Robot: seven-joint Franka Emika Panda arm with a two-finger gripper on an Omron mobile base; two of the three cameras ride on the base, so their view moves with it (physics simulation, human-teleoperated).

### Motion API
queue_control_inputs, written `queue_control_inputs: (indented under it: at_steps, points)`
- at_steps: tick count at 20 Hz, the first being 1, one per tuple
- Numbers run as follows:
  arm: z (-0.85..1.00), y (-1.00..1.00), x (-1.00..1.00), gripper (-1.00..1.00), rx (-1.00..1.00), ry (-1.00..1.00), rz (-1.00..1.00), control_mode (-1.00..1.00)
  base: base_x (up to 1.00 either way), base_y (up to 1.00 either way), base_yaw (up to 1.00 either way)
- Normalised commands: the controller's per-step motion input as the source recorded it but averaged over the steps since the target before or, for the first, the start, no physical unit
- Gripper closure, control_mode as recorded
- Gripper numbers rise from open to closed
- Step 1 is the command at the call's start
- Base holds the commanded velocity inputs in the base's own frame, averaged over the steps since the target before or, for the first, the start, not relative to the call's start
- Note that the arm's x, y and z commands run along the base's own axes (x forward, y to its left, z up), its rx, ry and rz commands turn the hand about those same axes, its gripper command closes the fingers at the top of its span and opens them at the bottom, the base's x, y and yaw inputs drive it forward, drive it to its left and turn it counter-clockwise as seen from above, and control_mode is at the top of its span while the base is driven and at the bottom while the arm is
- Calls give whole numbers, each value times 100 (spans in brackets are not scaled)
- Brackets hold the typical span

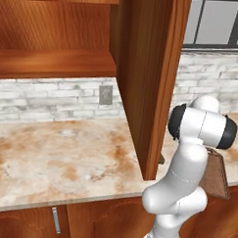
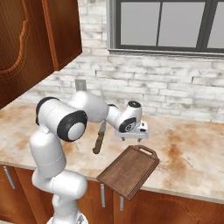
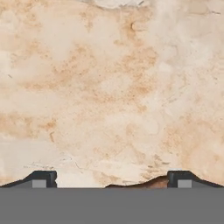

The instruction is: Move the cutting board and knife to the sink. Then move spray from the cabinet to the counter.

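Observation:
The dark-brown cutting board [image 2: 129, 170] lies at the counter's [image 2: 192, 148] front edge, handle loop pointing toward the wall and its near corner hanging over the edge. It also shows behind the arm, cutting board [image 1: 217, 175]. The knife [image 2: 99, 137] rests on the counter left of the board. My gripper [image 2: 132, 139] hangs open just beyond the board's handle, pointing down. In the hand view the gripper [image 3: 111, 179] has bare counter [image 3: 109, 87] between its fingertips [image 3: 43, 178], with a sliver of the board [image 3: 146, 183] at the bottom. The sink and spray are out of view.
The wall cabinet [image 1: 54, 64] stands open at upper left, its door [image 1: 147, 83] swung out over the counter [image 1: 56, 152]. A white brick wall with an outlet [image 1: 106, 94] and a window [image 2: 175, 26] lie behind. Low cabinets [image 2: 166, 210] run under the counter.

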Motion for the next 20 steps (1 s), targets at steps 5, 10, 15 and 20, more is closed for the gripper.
queue_control_inputs:
  at_steps: [5,10,15,20]
  points:
    - [45,8,-2,-100,0,7,-17,-100,0,0,0]
    - [39,0,-32,-100,0,17,-25,-100,0,0,0]
    - [21,-3,-61,-100,9,1,-26,-100,0,0,0]
    - [17,-8,-67,-100,11,0,-24,-100,0,0,0]
